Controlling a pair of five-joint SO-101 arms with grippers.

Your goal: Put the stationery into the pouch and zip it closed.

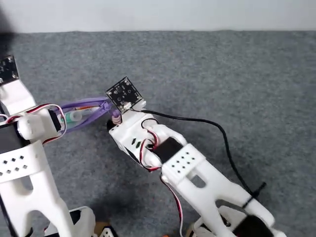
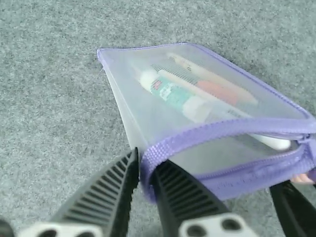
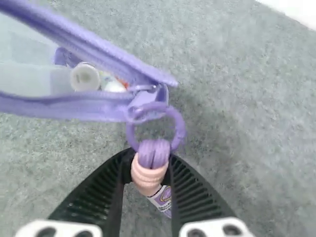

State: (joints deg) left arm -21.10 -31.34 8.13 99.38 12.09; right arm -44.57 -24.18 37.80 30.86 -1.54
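Robotics lab bench: white arms over grey felt, bare wall behind.

Left arm: I stand at the left edge, forearm turned right. Left gripper: clamped on the pouch rim. Right arm: I reach from near right toward centre. Right gripper: pinched tight on the zipper pull.

Pouch: translucent plastic, woven purple trim; carpet: rough, grey.
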